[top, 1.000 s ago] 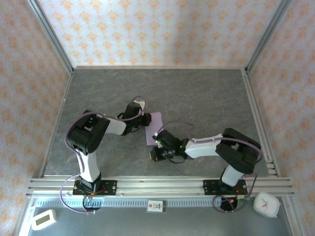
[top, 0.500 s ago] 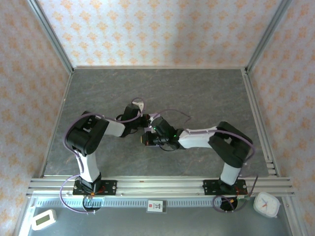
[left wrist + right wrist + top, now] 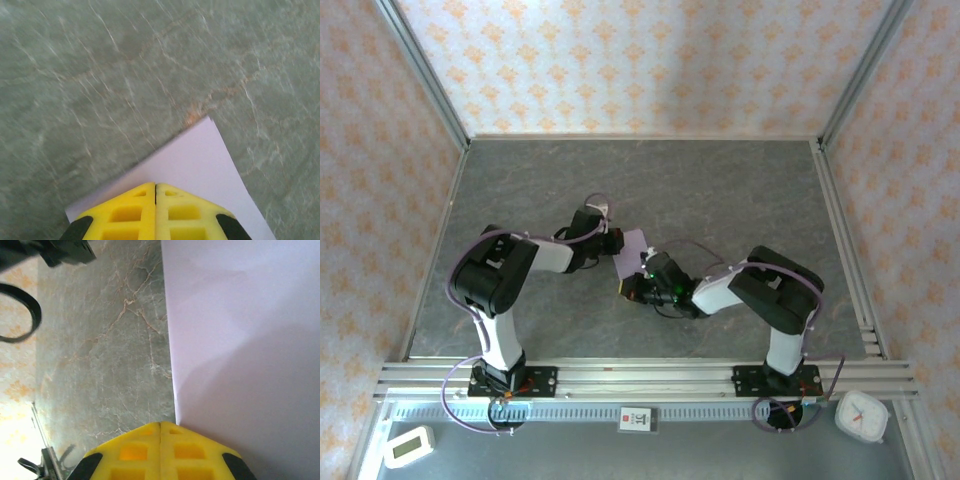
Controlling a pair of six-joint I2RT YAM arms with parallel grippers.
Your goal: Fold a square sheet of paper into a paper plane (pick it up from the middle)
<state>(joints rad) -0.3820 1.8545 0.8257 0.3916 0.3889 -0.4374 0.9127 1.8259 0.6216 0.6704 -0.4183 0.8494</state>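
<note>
The square sheet of paper (image 3: 633, 245) is pale lilac and lies flat on the grey table near the middle. My left gripper (image 3: 616, 243) is shut, its yellow fingertips (image 3: 142, 200) resting on the sheet (image 3: 200, 170) near one corner. My right gripper (image 3: 632, 290) is shut too, its tip (image 3: 160, 424) sitting right at the straight near edge of the sheet (image 3: 240, 340). Nothing shows between either pair of fingers. The right arm's wrist covers part of the sheet in the top view.
An aluminium rail (image 3: 640, 375) runs along the near edge with both arm bases on it. A white timer (image 3: 408, 446) sits at the front left and a white clock (image 3: 861, 417) at the front right. Patterned walls close in the table.
My right arm swung in from the front toward the sheet's near edge, its elbow folding leftward. The left gripper stayed on the sheet. Both stayed shut.
</note>
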